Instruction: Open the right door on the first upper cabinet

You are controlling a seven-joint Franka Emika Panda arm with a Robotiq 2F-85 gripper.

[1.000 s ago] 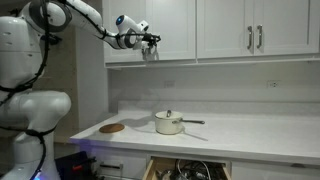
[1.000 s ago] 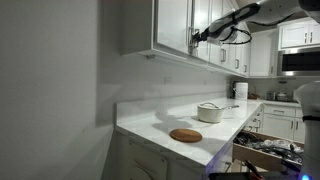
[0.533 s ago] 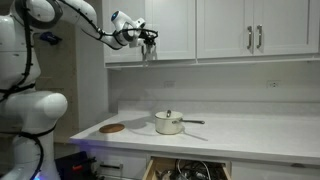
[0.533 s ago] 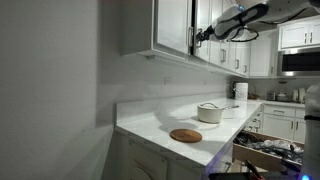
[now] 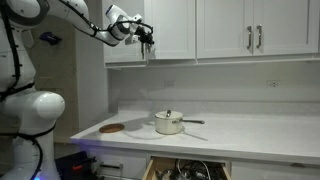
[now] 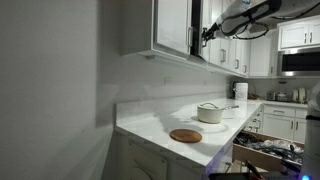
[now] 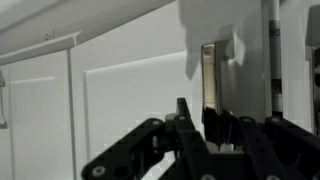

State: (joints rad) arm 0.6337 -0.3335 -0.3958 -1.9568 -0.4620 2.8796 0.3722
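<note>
The first upper cabinet (image 5: 125, 30) is the white two-door unit at the left end of the wall row. Its right door (image 5: 172, 28) has a slim silver bar handle (image 7: 208, 75) low by its left edge. My gripper (image 5: 147, 42) is at the centre seam, and in the wrist view its black fingers (image 7: 212, 115) are closed around the lower part of that handle. In an exterior view a dark gap (image 6: 195, 30) shows beside the gripper (image 6: 206, 33), so the door stands slightly ajar. The cabinet's inside is hidden.
The wider white cabinet (image 5: 255, 28) hangs to the right. On the white counter (image 5: 250, 130) stand a lidded pot (image 5: 167, 123) and a round wooden board (image 5: 112, 128). A drawer (image 5: 185, 168) is open below the counter. The robot's body stands at the left.
The gripper has moved toward the robot's body while staying on the handle. The dark gap at the door's edge has widened a little.
</note>
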